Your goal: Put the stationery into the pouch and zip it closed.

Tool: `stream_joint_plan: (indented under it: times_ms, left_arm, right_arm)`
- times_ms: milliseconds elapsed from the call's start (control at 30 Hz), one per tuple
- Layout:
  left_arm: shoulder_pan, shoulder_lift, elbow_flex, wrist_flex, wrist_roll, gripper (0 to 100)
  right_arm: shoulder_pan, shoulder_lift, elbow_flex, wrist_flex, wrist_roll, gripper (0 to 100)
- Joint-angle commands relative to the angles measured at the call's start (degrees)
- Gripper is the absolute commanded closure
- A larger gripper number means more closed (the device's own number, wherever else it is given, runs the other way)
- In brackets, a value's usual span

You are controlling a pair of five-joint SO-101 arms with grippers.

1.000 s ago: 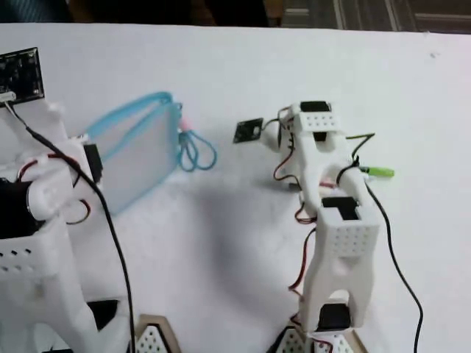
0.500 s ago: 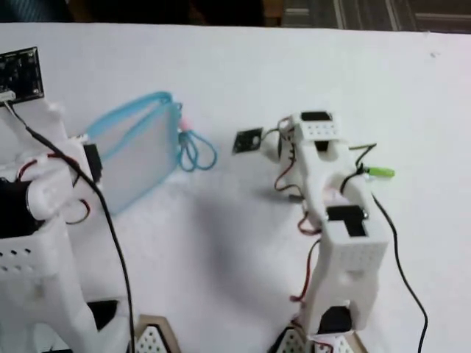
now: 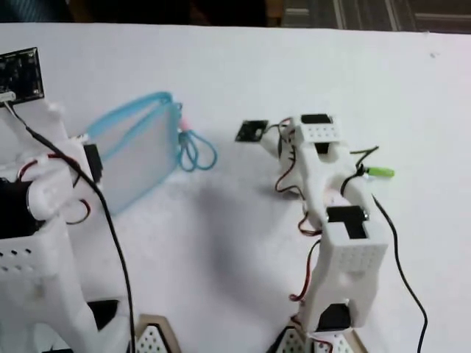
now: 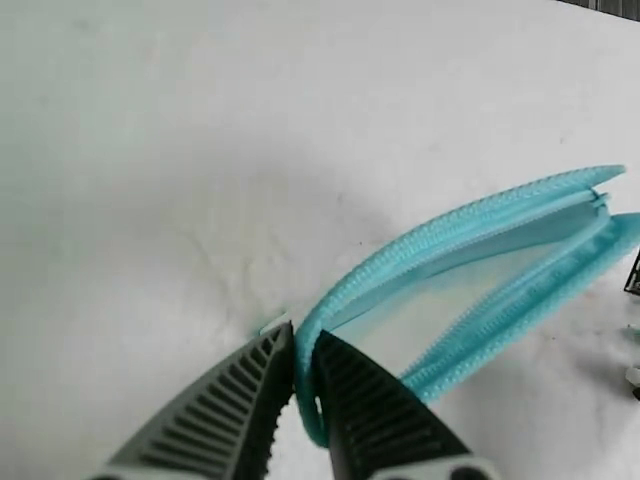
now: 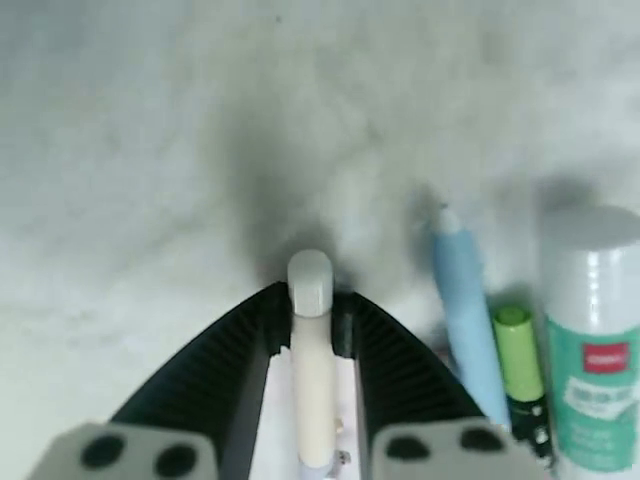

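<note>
**Clerk:** Item one, the pouch?

**Keeper:** Pouch (image 3: 136, 151), clear with a teal zipper rim. It is held upright, on the left arm's side, with its mouth gaping. A blue cord loop (image 3: 195, 151) trails from its corner.

**Clerk:** Left arm?

**Keeper:** It rises at the desk's near edge, wrist angled down to the pouch. Left gripper (image 4: 297, 340): fingers (image 4: 360, 400) clenched on the zipper rim at one end of the mouth.

**Clerk:** Right arm?

**Keeper:** It is stretched forward over the desk, well apart from the pouch, wrist tipped downward. Right gripper (image 5: 310, 300): fingers pinching a white stick (image 5: 310, 380), whose rounded tip pokes past them just above the desk.

**Clerk:** Loose stationery?

**Keeper:** Blue pen (image 5: 465, 310), green marker (image 5: 520, 360) and glue stick (image 5: 595, 330). They lie side by side on the desk, just beside the right gripper.
</note>
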Motion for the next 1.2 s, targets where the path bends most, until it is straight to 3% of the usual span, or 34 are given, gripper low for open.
stream_joint_plan:
  times_ms: [0, 133, 267, 400, 600, 800, 1000, 1167]
  left_arm:
    - [-0.1, 1.5, -0.3, -0.6, -0.5, 98]
    - [-0.1, 1.5, -0.3, -0.6, -0.5, 98]
    - [-0.1, 1.5, -0.3, -0.6, -0.5, 98]
    - [-0.1, 1.5, -0.3, -0.6, -0.5, 98]
    - [-0.1, 1.5, -0.4, -0.5, -0.5, 98]
    - [-0.1, 1.5, -0.4, -0.4, -0.6, 98]
    - [-0.1, 1.2, -0.4, -0.3, -0.6, 98]
    - [-0.1, 1.2, -0.4, -0.4, -0.6, 98]
  right_arm:
    - [-0.7, -7.7, -0.5, 2.6, -4.2, 98.2]
    - [-2.2, -17.3, -0.7, 6.9, -7.8, 98.1]
    - [-4.3, -28.6, -1.2, 7.6, -17.9, 98.1]
    - [-8.0, -40.1, -5.9, 7.6, -34.2, 98.1]
    - [-13.7, -48.3, -17.0, 0.8, -66.9, 98.1]
    - [-23.2, -48.7, -21.9, -13.4, -84.3, 98.1]
    - [-27.9, -48.5, -21.8, -31.4, -87.9, 98.1]
    - [-28.2, -44.8, -21.9, -37.0, -87.8, 98.1]
